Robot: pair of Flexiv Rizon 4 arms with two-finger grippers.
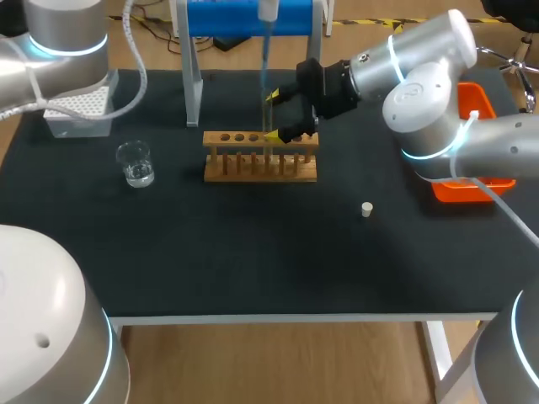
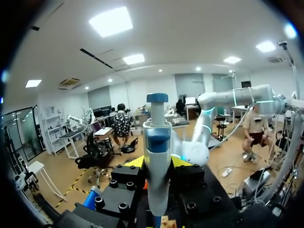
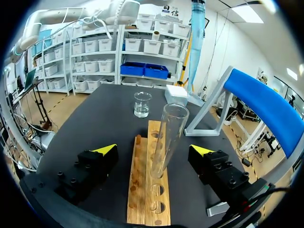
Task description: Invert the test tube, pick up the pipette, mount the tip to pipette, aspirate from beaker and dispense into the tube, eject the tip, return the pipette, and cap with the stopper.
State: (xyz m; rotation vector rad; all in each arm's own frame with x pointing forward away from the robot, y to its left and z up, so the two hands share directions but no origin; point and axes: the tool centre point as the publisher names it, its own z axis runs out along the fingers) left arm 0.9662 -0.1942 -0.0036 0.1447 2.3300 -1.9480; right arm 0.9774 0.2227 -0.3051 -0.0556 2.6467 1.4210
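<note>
Over the black table [image 1: 253,252], right gripper [image 3: 154,149] gapes around test tube [image 3: 168,137] while left gripper [image 2: 156,161] clamps pipette [image 2: 156,135]

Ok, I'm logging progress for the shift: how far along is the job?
Done: test tube stands mouth-up, apparently empty, in the rack, right end effector open around it. In hand: left end effector grips the pipette. Left: drawing from the beaker, dispensing, returning the pipette, capping; the stopper lies on the table.

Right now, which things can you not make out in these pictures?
Left wrist view: the blue-and-white plastic pipette covers the left gripper's contact with it.
Right wrist view: the wooden rack hides the clear glass test tube's bottom.
Head view: the white stopper is too small for detail.
</note>
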